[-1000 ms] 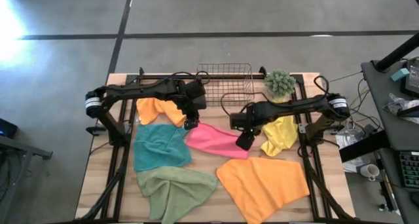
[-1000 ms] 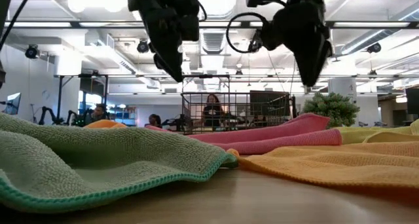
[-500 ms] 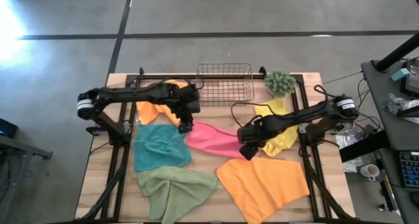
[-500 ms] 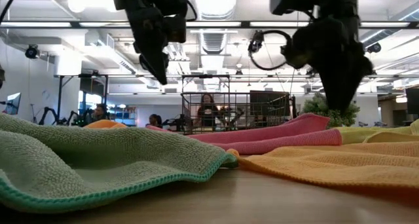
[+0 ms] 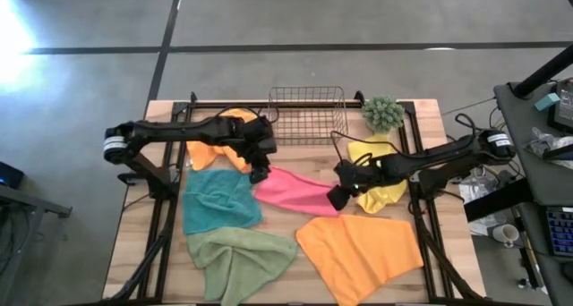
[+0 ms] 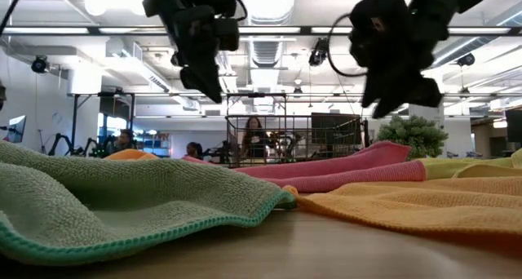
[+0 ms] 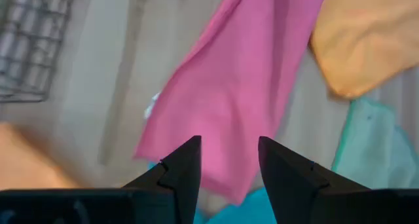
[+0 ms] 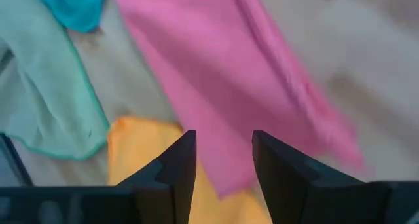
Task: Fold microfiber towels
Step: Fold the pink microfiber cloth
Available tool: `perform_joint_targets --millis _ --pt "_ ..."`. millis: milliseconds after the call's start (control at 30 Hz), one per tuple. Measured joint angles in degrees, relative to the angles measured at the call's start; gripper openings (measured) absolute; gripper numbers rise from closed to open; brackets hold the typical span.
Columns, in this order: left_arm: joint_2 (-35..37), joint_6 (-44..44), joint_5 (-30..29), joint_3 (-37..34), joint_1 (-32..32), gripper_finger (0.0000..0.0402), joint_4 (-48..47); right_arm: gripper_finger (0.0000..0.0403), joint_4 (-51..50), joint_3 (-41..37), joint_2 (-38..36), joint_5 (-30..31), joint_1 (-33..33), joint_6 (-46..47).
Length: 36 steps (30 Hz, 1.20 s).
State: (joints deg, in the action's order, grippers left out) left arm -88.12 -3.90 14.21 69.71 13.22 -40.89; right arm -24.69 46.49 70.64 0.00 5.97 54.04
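Observation:
The pink towel (image 5: 293, 190) lies crumpled flat at the table's middle, between the teal towel (image 5: 218, 199), the yellow towel (image 5: 382, 178) and a large orange towel (image 5: 360, 250). My left gripper (image 5: 260, 174) is open above the pink towel's left end (image 7: 216, 112). My right gripper (image 5: 337, 199) is open above its right end (image 8: 222, 80). Both hang clear of the cloth in the low view. The sage green towel (image 5: 240, 256) lies at the near left, and a second orange towel (image 5: 213, 150) lies at the far left.
A copper wire basket (image 5: 308, 114) stands at the far middle edge, with a small green fuzzy plant (image 5: 383, 114) to its right. The towels cover most of the table. Bare wood shows at the near edge (image 5: 304, 279). People sit in the room beyond (image 6: 254, 138).
My right gripper has gone toward the table's near edge and then a little to the left, ending over the pink towel's right end. My left gripper has barely moved and stays over the pink towel's left end. The towels have not moved.

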Motion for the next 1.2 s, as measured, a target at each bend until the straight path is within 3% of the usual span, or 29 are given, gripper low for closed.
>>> perform_joint_targets --millis 133,300,633,933,1033,1200 --pt "-2.50 -1.82 0.55 -0.17 -1.88 0.0136 3.48 0.0140 0.19 1.76 1.17 -0.63 -2.55 -9.65" --pt "-5.80 -3.23 0.68 -1.30 -3.36 0.0136 5.08 0.0131 -0.51 3.03 6.26 -5.93 -4.54 -16.05" --pt "-13.46 -4.94 0.52 -3.54 -4.41 0.0136 7.68 0.0114 -2.56 4.30 16.92 -7.53 -4.52 -17.47" --pt "-20.45 -6.16 -0.73 -2.95 -4.40 0.0136 8.27 0.0109 -3.67 8.36 24.23 -10.75 -1.47 -12.77" --pt "-20.74 -6.26 -3.53 -2.93 -4.51 0.0136 8.47 0.0105 -3.71 10.31 25.40 -11.07 0.54 -11.02" --pt "-19.28 -6.26 -14.25 -2.52 -4.29 0.0136 9.43 0.0097 -3.66 13.24 27.56 -11.23 2.71 -10.40"
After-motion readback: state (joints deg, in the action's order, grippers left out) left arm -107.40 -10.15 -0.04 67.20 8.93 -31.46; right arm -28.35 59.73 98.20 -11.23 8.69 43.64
